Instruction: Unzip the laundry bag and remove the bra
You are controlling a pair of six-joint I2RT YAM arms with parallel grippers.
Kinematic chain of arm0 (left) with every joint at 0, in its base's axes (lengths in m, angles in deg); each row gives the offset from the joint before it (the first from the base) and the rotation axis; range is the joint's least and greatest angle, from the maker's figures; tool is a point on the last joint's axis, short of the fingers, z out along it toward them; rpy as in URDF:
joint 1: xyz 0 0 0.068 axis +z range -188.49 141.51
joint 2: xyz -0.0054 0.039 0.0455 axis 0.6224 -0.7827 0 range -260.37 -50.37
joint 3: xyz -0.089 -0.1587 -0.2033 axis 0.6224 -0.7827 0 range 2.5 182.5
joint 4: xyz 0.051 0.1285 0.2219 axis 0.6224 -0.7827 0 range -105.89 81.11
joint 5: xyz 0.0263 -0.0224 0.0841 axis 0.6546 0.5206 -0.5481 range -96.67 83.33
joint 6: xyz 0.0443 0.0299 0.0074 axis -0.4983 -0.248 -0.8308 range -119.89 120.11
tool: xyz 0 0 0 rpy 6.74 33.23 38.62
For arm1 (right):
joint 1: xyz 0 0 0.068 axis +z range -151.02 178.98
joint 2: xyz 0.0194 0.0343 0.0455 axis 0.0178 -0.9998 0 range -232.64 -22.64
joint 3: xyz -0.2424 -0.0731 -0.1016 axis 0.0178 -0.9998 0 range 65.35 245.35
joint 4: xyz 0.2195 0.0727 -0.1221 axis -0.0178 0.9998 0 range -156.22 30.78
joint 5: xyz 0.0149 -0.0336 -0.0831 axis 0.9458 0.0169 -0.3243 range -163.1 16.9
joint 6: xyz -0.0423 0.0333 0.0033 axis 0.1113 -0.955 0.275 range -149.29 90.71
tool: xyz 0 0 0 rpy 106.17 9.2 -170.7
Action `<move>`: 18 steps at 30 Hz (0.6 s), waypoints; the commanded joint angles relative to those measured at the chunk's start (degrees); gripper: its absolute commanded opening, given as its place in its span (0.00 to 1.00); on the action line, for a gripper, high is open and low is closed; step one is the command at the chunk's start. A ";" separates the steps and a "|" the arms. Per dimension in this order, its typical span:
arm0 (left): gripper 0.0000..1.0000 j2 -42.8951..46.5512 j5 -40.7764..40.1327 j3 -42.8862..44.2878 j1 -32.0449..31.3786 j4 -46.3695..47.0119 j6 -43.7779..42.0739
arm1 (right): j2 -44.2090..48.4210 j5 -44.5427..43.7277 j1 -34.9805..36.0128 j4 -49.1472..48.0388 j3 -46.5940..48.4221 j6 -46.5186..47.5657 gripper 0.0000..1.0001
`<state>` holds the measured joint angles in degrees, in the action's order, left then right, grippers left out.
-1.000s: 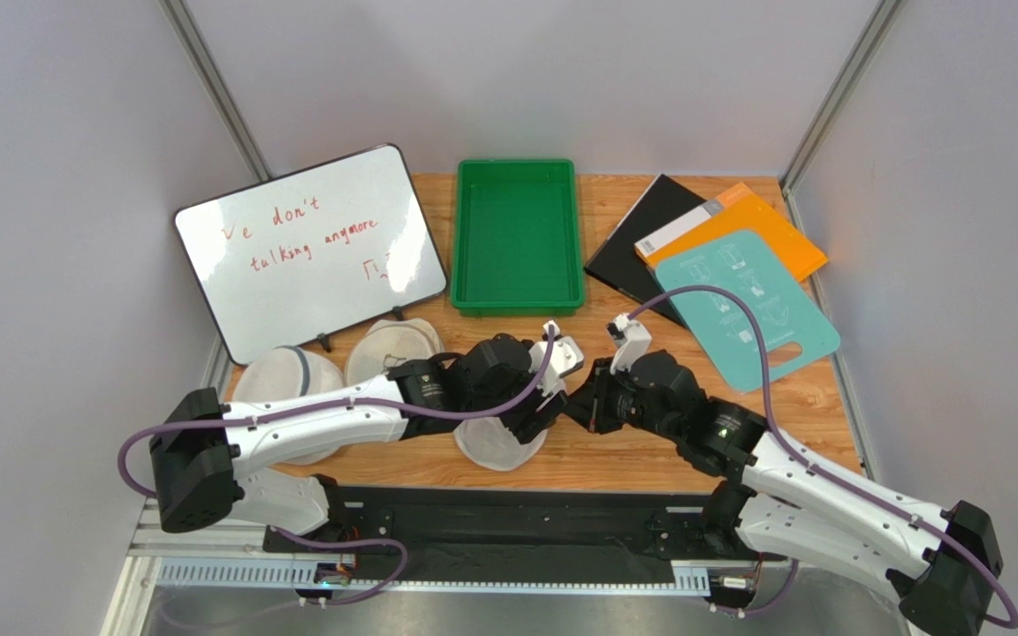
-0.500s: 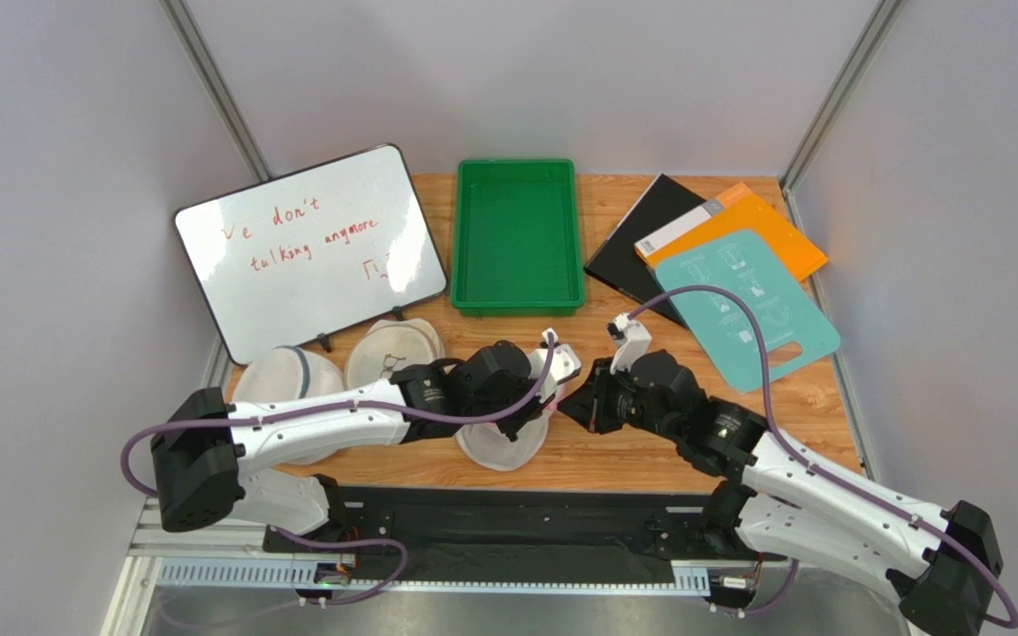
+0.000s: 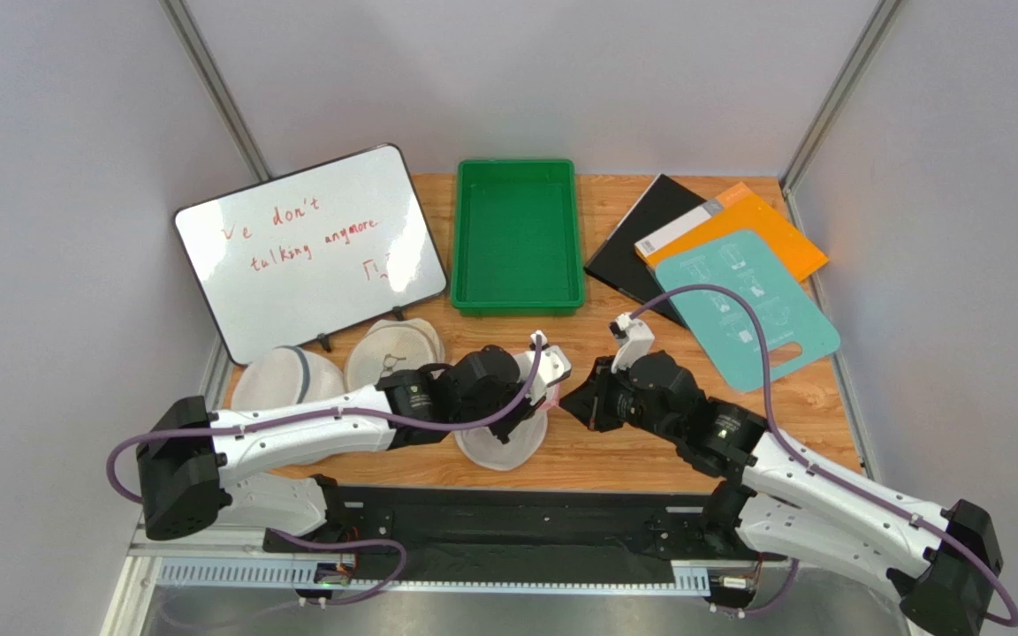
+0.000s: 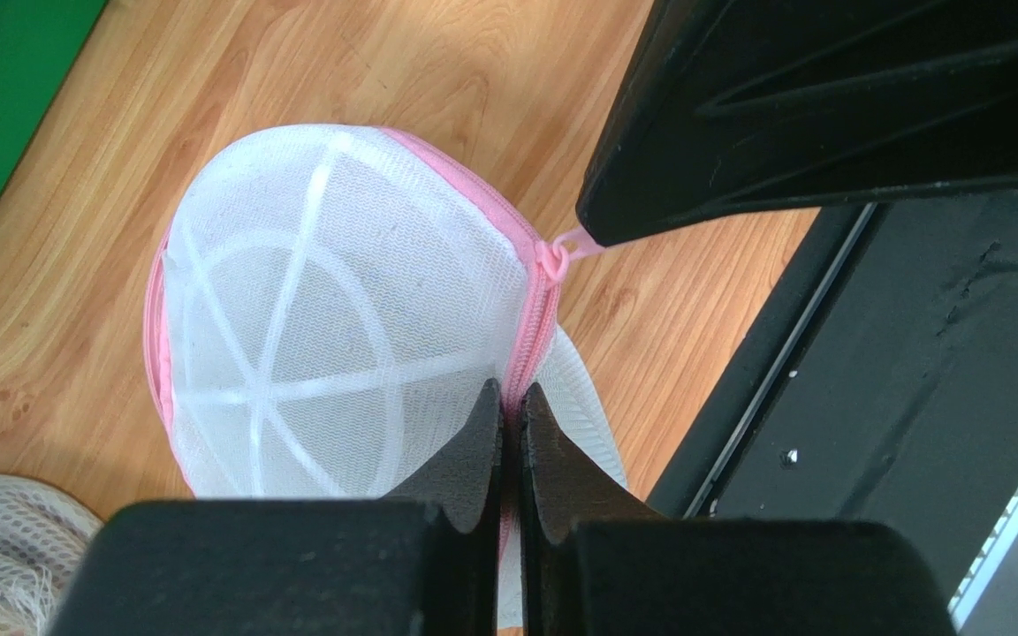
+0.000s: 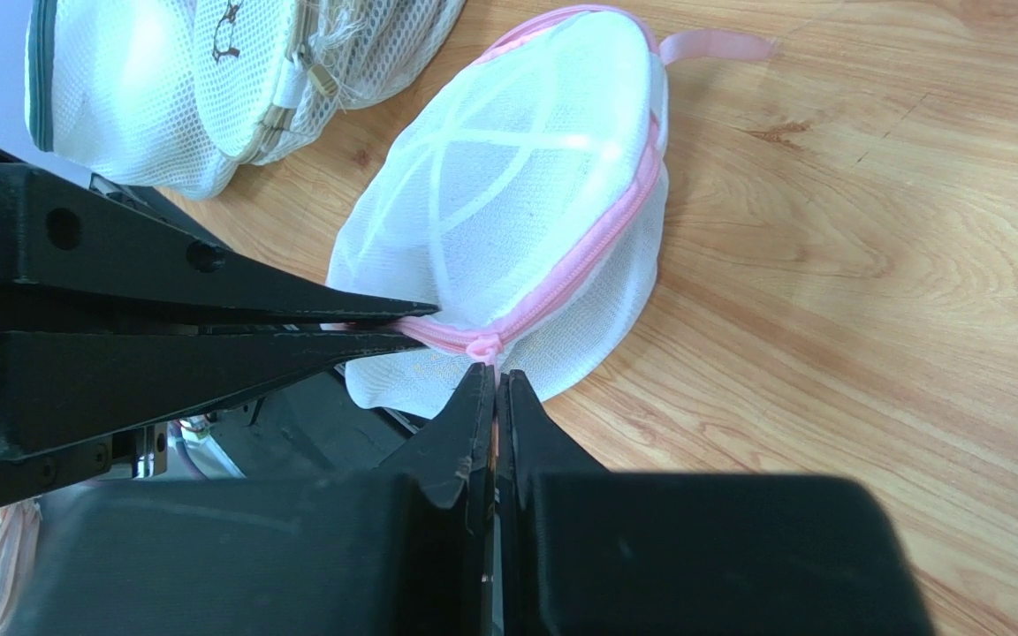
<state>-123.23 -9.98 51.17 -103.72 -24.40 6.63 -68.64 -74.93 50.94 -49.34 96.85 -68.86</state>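
Sitting on the wooden table (image 3: 634,457) near its front edge, the laundry bag (image 3: 499,447) is between the two grippers. It is a small round dome of white net. White ribs cross the top like spokes. A pink edge goes around it, and a pink zipper (image 4: 537,312) runs down one side. The zipper looks closed along the part that shows. A pink loop (image 5: 720,47) sticks out flat on the far side. The net is too thick to tell what is inside.

The left gripper (image 4: 510,394) has its two black fingers squeezed together on the pink zipper edge of the bag. The right gripper (image 5: 495,380) has its fingers squeezed shut too. It pinches the little pink pull tab (image 4: 578,243) at the end of the zipper. The two grippers are very close, almost tip to tip.

Two white net bags (image 3: 286,378) lie near the left arm. A green tray (image 3: 517,239) and a whiteboard (image 3: 309,249) with red writing sit farther back.
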 commanded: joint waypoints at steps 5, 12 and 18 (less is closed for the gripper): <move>0.00 4.39 -3.10 -2.08 0.02 -3.74 -0.90 | 0.12 -4.41 -0.90 1.13 1.10 2.30 0.00; 0.00 7.90 -3.81 -3.49 0.02 -5.32 -1.25 | 1.08 -4.15 -3.45 2.10 0.66 3.36 0.00; 0.00 9.40 -5.74 -4.02 0.02 -6.73 -0.55 | 0.21 -4.50 -4.15 2.10 0.40 3.89 0.00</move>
<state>-115.63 -12.62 47.78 -103.75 -27.66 6.33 -68.58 -76.81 47.64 -48.16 96.85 -66.94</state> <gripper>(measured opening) 0.017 0.004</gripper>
